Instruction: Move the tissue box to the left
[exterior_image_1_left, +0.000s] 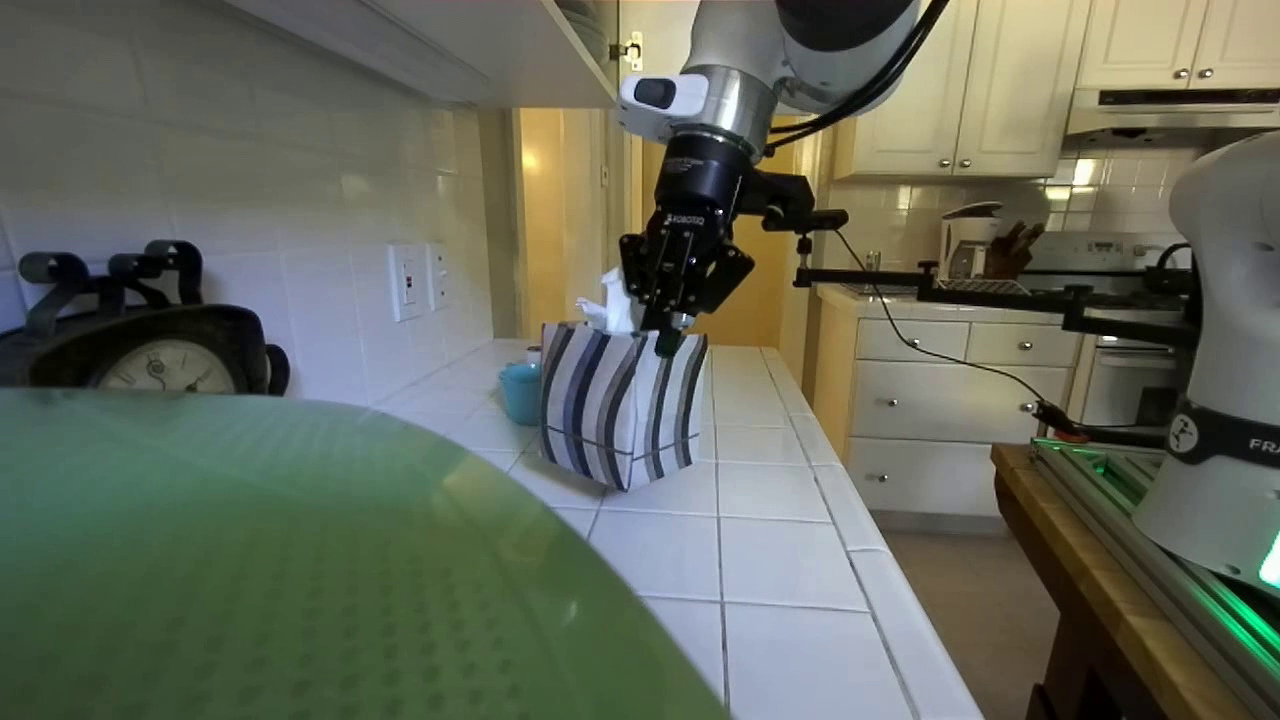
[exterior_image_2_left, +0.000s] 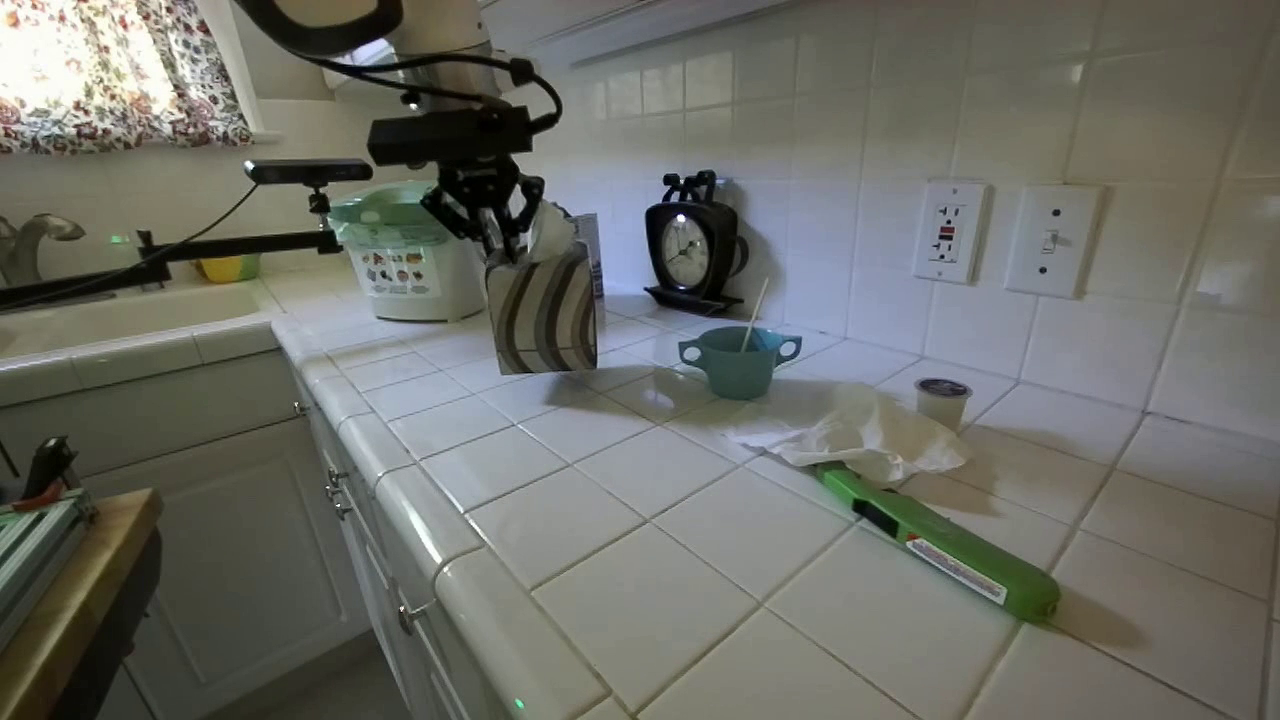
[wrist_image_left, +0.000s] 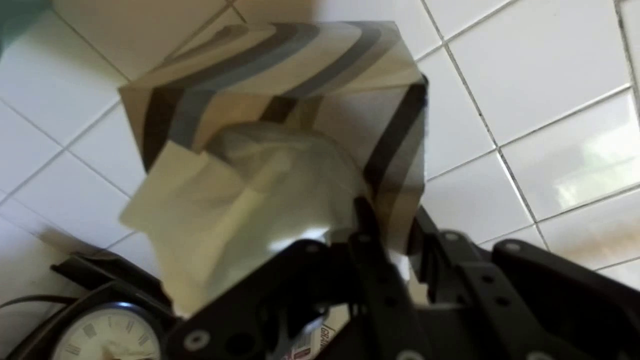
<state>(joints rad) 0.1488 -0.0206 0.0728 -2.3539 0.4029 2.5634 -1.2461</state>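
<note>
The tissue box (exterior_image_1_left: 600, 410) has navy, grey and white stripes and shows in both exterior views, also here (exterior_image_2_left: 545, 318). White tissue (exterior_image_1_left: 612, 306) sticks out of its top. My gripper (exterior_image_1_left: 672, 335) is at the box's top edge, beside the tissue. In the wrist view the gripper's fingers (wrist_image_left: 392, 222) close around a striped top side of the box (wrist_image_left: 280, 65), one finger on the tissue side and one outside. The box hangs tilted and looks raised a little above the white counter (exterior_image_2_left: 640, 560), with a shadow below it.
A blue two-handled cup (exterior_image_2_left: 738, 365), a crumpled white tissue (exterior_image_2_left: 860, 425), a small white cup (exterior_image_2_left: 942, 402) and a green lighter (exterior_image_2_left: 950, 550) lie on the counter. A black clock (exterior_image_2_left: 690, 248) and a white container (exterior_image_2_left: 405, 275) stand further back. A green curved object (exterior_image_1_left: 250, 550) fills an exterior view's foreground.
</note>
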